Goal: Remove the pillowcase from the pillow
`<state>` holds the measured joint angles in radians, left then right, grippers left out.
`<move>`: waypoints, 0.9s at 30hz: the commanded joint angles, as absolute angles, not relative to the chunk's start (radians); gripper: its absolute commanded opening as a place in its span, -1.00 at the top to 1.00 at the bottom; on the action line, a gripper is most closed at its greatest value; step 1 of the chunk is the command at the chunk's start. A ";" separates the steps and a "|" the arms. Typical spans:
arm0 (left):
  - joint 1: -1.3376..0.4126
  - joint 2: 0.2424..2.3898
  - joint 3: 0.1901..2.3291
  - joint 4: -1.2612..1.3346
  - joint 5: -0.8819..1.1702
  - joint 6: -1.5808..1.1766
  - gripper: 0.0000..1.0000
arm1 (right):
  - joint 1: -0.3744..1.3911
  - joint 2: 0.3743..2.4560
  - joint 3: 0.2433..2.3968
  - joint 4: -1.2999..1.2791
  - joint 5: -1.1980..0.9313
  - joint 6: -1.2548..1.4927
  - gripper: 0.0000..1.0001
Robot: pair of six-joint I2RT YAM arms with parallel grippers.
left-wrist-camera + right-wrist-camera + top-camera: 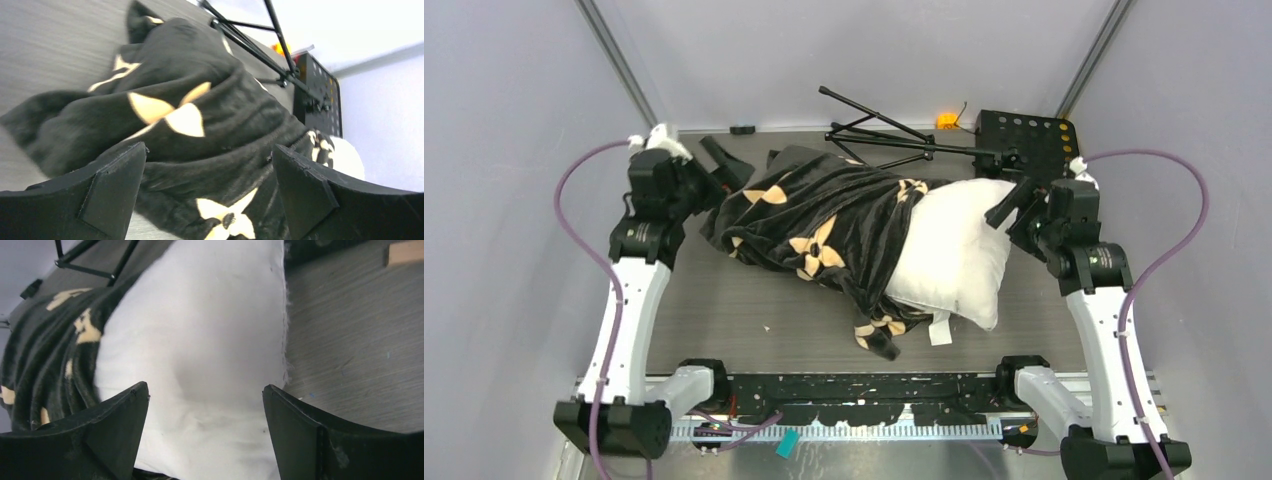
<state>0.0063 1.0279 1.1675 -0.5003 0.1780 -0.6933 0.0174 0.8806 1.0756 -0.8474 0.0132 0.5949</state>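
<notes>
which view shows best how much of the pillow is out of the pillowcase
The top external view: it takes in the pillow whole, right part bare, the rest under the pillowcase. The right wrist view gives only a close white patch beside the cover's edge; the left wrist view, a white sliver at far right.

A robotics lab: an enclosed test cell for two bench-mounted arms.

The white-and-black left arm (pixel 634 300) and right arm (pixel 1104 330) are bolted to a black mounting rail (pixel 864 385) along the bottom of the frame and trail purple cables (pixel 559 205). Plain pale walls (pixel 854 50) on metal posts (pixel 619 62) box in a grey wood-grain surface (pixel 754 320). A black perforated plate (pixel 1024 135) and a folded tripod (pixel 929 143) sit at its upper edge.
</notes>
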 commanded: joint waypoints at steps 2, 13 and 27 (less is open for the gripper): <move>-0.152 1.233 1.402 -0.619 0.112 -0.528 -0.99 | 0.013 0.951 1.238 -0.825 0.093 0.547 -0.78; -0.206 1.788 1.928 -0.850 0.137 -0.396 -0.85 | 0.014 1.182 1.245 -0.740 -0.067 0.595 -0.79; -0.322 2.205 2.339 -1.015 0.229 -0.309 -0.38 | 0.014 1.205 1.094 -0.674 -0.132 0.558 -0.40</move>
